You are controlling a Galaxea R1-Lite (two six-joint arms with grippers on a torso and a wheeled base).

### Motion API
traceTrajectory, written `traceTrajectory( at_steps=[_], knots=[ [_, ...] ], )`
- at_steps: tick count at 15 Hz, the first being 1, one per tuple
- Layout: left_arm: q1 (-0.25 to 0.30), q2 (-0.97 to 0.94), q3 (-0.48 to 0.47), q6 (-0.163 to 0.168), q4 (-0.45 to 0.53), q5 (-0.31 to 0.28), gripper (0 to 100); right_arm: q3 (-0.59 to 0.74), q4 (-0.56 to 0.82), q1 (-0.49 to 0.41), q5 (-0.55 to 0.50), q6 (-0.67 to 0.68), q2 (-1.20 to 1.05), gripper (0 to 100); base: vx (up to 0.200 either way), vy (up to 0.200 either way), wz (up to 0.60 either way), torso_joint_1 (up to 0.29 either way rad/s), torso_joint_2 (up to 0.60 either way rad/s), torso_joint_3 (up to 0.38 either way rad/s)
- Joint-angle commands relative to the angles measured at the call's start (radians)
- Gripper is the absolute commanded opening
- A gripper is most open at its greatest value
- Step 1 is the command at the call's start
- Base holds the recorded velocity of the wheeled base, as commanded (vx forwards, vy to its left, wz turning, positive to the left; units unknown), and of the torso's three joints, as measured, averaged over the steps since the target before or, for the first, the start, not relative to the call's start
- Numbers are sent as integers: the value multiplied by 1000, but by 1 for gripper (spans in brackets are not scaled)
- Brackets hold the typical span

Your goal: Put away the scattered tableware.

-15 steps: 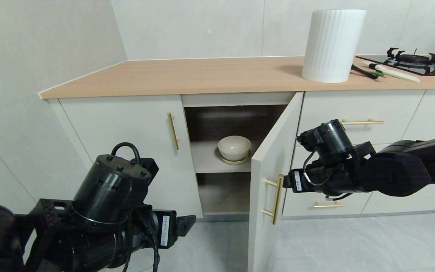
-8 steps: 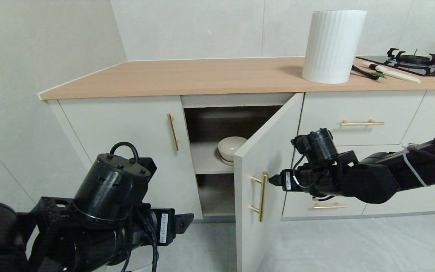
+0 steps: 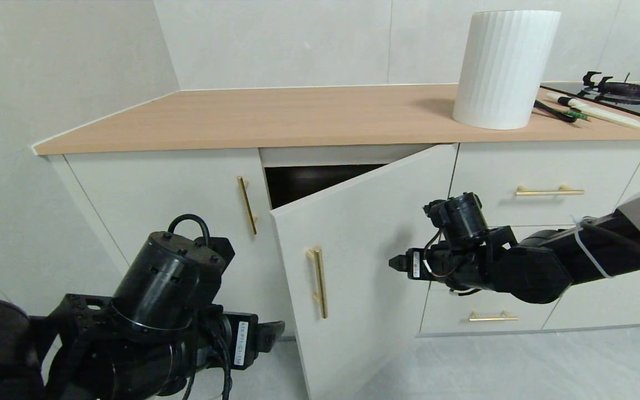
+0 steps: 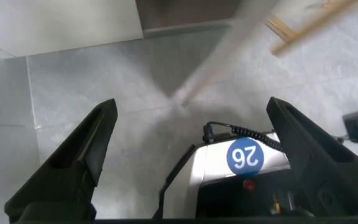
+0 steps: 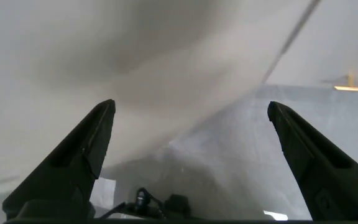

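Note:
The white cabinet door (image 3: 353,222) with its gold handle (image 3: 318,282) stands partly ajar, leaving a dark wedge of the cabinet opening (image 3: 309,180) above it. The bowl inside is hidden behind the door. My right gripper (image 3: 396,263) is at the door's outer face, right of the handle; in the right wrist view the gripper (image 5: 191,107) is open with the white door panel (image 5: 135,68) close in front. My left gripper (image 3: 273,330) hangs low by the floor, left of the door. It is open (image 4: 191,106) and holds nothing.
On the wooden counter (image 3: 275,114) stand a tall white ribbed container (image 3: 506,69), some utensils (image 3: 595,109) and a gas burner (image 3: 628,89). Drawers with gold handles (image 3: 549,191) lie right of the door, another shut door with a handle (image 3: 246,204) to its left. Grey floor tiles (image 4: 104,81) lie below.
The door has swung from wide open to nearly shut as my right gripper moved left against it. The bowl is now covered by the door. The head camera shifted slightly.

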Motion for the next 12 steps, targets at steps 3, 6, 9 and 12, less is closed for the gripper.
traceTrajectory(
  at_steps=[3, 6, 9, 12],
  knots=[
    [1, 0, 1, -1, 0, 1, 100, 0, -131, -2, -8, 35, 50, 100, 0, 0, 0, 0, 0, 0],
    [1, 1, 1, -1, -2, 1, 100, -5, -164, -2, -24, 36, 69, 100, 0, 0, 0, 0, 0, 0],
    [1, 0, 1, -1, -2, 1, 100, -10, -212, -2, -28, 64, 82, 100, 0, 0, 0, 0, 0, 0],
    [1, 0, 1, -1, -2, 1, 100, -48, -290, -10, -82, 70, 138, 100, 0, 0, 0, 0, 0, 0]
  ],
)
